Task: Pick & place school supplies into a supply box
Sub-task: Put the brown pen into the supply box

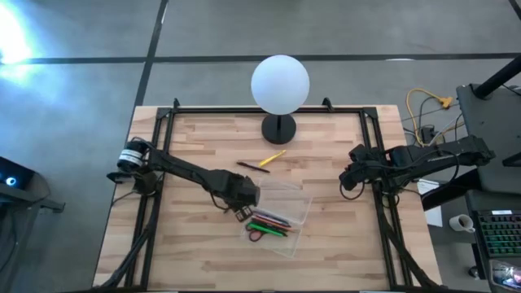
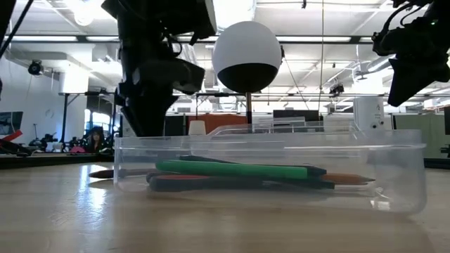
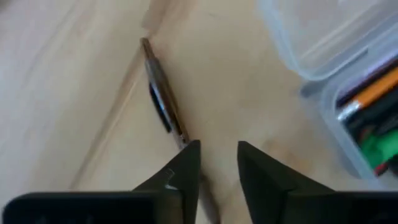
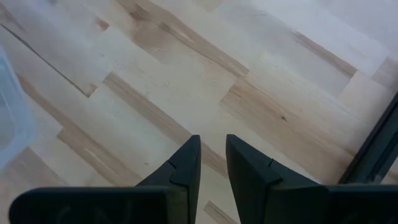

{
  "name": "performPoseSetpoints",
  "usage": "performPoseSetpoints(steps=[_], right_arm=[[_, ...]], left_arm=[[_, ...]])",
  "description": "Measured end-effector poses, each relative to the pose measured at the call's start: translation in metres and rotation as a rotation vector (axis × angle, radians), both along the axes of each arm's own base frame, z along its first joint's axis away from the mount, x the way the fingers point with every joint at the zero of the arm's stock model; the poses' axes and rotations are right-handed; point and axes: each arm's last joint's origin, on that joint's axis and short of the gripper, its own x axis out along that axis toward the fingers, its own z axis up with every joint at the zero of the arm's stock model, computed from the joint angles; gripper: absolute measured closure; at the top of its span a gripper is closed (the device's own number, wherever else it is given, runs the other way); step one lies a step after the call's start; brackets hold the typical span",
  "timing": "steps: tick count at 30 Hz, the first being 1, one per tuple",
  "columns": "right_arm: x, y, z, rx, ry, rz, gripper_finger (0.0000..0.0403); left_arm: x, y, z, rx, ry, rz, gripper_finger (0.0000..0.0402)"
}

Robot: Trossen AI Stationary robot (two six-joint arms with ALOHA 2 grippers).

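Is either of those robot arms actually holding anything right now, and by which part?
No. The left pincer stands open beside a dark pen lying on the table; nothing is between the right pincer fingers either.

**Colours on your table**

You see a table (image 1: 195, 260) of pale wood planks with darker brown streaks, inside a black frame. The supply box (image 1: 299, 213) is clear plastic. Inside it you find a bright green marker (image 2: 232, 169), red-handled scissors (image 1: 256, 236) and an orange-tipped pencil (image 3: 372, 93). On the wood lie a yellow pencil (image 1: 272, 159) and a dark brown pen (image 3: 163, 93). The globe lamp (image 1: 280, 84) is white on a black base. Both arms are dark.
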Motion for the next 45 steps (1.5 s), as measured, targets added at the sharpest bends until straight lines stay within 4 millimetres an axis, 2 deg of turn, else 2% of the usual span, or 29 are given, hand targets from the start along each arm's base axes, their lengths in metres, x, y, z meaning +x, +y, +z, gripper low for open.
performPoseSetpoints(steps=[7, 13, 18, 24, 28, 33, 36, 41, 45], right_arm=[[0.000, 0.000, 0.000, 0.005, 0.000, -0.002, 0.0335], [0.000, 0.000, -0.001, 0.010, 0.001, -0.008, 0.0335], [-0.001, 0.000, -0.003, 0.014, 0.002, -0.020, 0.0335], [-0.001, 0.000, -0.004, 0.014, 0.006, -0.020, 0.0335], [-0.001, 0.000, -0.004, 0.015, 0.006, -0.024, 0.0335], [-0.001, 0.000, -0.004, 0.015, 0.006, -0.024, 0.0335], [-0.001, 0.000, -0.004, 0.012, 0.006, -0.024, 0.0335], [-0.001, 0.000, -0.004, 0.007, 0.005, -0.026, 0.0335], [-0.001, 0.000, -0.005, 0.007, 0.006, -0.026, 0.0335]], left_arm=[[-0.010, 0.009, -0.015, 0.015, 0.053, 0.061, 0.0248], [-0.014, 0.011, -0.034, -0.031, 0.004, 0.081, 0.0238], [-0.025, 0.018, -0.050, -0.032, 0.017, 0.150, 0.0275], [-0.034, 0.021, -0.063, -0.004, 0.039, 0.130, 0.0378], [-0.033, 0.021, -0.062, 0.011, 0.036, 0.131, 0.0387], [-0.026, 0.020, -0.036, 0.015, -0.011, 0.133, 0.0394], [-0.028, 0.023, -0.019, 0.095, -0.004, 0.148, 0.0394], [-0.024, 0.022, 0.030, 0.127, -0.112, 0.148, 0.0395], [-0.006, 0.012, 0.072, 0.128, -0.274, 0.059, 0.0395]])
